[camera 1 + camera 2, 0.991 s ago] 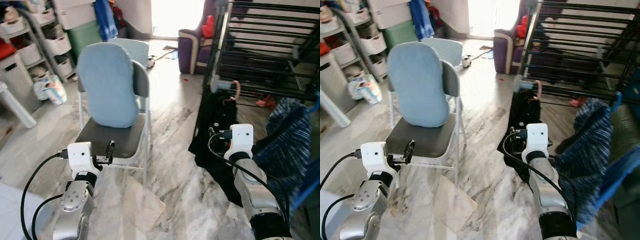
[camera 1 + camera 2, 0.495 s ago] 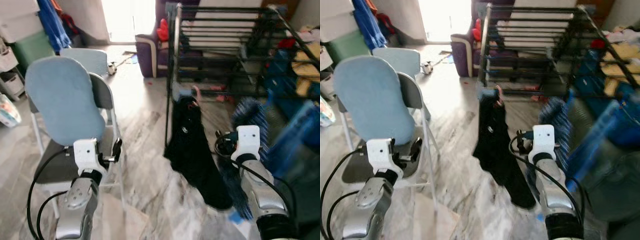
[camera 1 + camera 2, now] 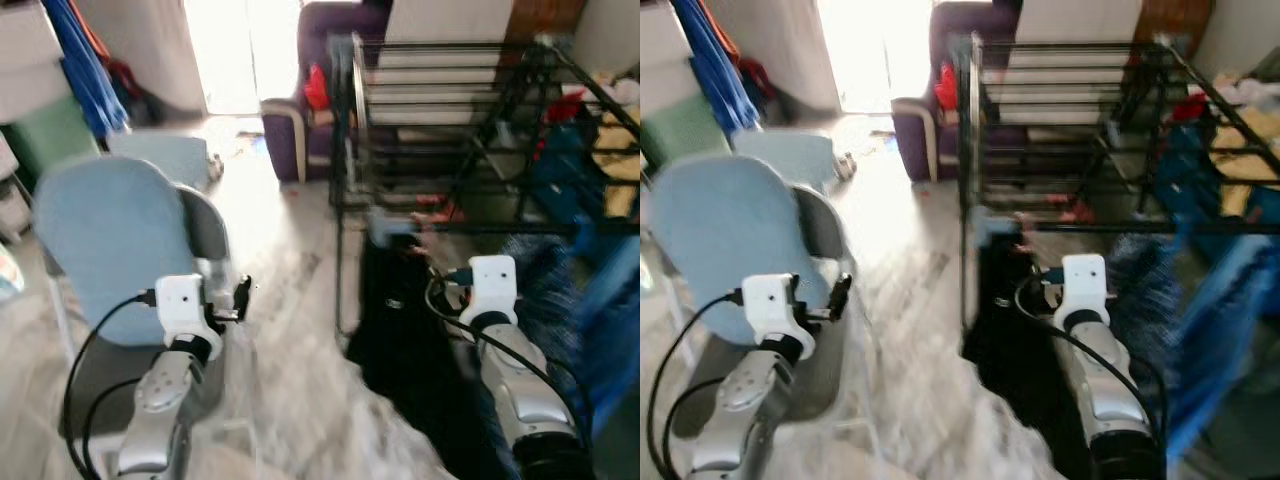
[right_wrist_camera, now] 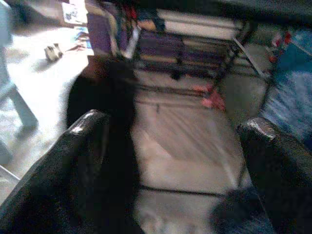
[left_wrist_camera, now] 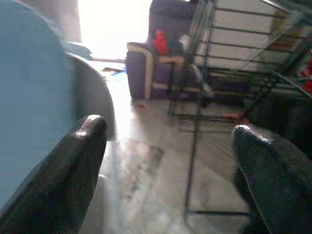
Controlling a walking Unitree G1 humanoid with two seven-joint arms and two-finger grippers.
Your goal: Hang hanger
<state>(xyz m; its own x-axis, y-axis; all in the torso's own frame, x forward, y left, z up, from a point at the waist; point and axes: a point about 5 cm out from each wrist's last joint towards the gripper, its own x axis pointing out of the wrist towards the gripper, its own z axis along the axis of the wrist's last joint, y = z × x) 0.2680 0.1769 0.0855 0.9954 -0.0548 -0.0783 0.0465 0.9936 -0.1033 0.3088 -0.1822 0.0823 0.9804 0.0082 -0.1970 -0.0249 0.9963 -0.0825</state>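
A black drying rack (image 3: 450, 120) stands ahead on the right. From its low front rail a black garment (image 3: 400, 320) hangs on a pink hanger (image 3: 432, 212), reaching down to the floor. In the right wrist view my right gripper (image 4: 178, 136) is open and empty, facing the black garment (image 4: 105, 112) and the rack's lower bars. My left gripper (image 3: 242, 293) is held up in front of the chair, and its wrist view shows the left gripper (image 5: 170, 141) open and empty, with the rack (image 5: 200, 97) beyond. The picture is blurred.
A grey folding chair with a pale blue cushion (image 3: 110, 240) stands close on the left. A purple armchair (image 3: 300, 130) sits behind, by the bright doorway. A blue knitted cloth (image 3: 555, 290) hangs at the right beside my right arm (image 3: 492, 285). Marble floor (image 3: 290, 350) lies between chair and rack.
The camera has swung right and come closer, so the rack and the black garment sit nearer and more central. Both arms have moved, fingers still open.
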